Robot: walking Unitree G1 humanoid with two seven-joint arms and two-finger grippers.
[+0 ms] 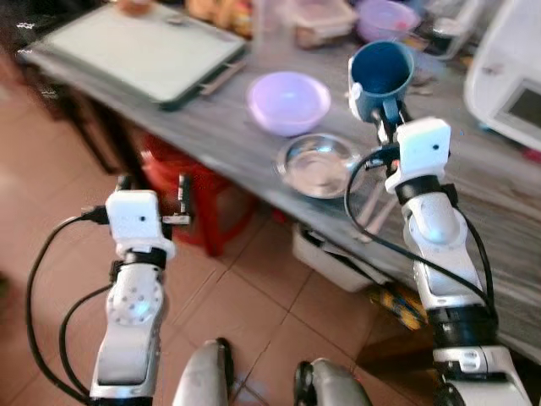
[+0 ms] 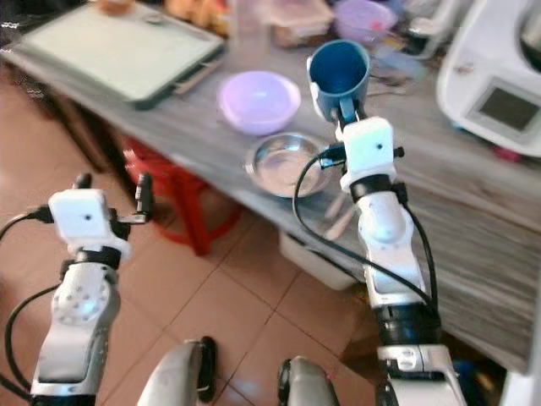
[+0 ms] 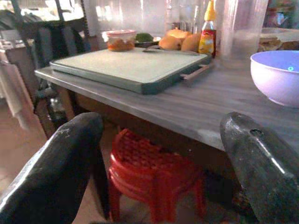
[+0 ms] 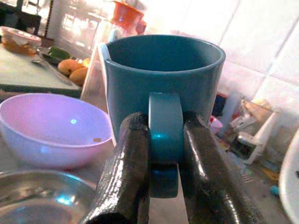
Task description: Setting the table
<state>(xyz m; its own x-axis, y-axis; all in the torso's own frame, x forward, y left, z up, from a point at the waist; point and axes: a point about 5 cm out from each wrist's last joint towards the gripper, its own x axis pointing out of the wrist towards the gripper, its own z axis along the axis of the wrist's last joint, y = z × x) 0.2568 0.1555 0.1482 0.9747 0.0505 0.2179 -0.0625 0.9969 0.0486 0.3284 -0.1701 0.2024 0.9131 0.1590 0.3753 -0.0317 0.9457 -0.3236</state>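
A blue mug (image 1: pixel 380 76) hangs upright above the grey wooden table (image 1: pixel 228 127). My right gripper (image 1: pixel 390 114) is shut on its handle (image 4: pixel 164 135), one black finger (image 4: pixel 128 172) on each side. Just left of the mug stands a lilac bowl (image 1: pixel 288 101), and below it, near the table's front edge, lies a shallow steel dish (image 1: pixel 319 164). My left gripper (image 1: pixel 155 188) is open, held over the tiled floor short of the table edge, nothing between its fingers (image 3: pixel 56 168).
A large green-edged board (image 1: pixel 144 51) lies at the table's far left. Containers, fruit and a purple bowl (image 1: pixel 385 19) crowd the back. A white appliance (image 1: pixel 511 76) stands at the right. A red stool (image 3: pixel 154 172) sits under the table.
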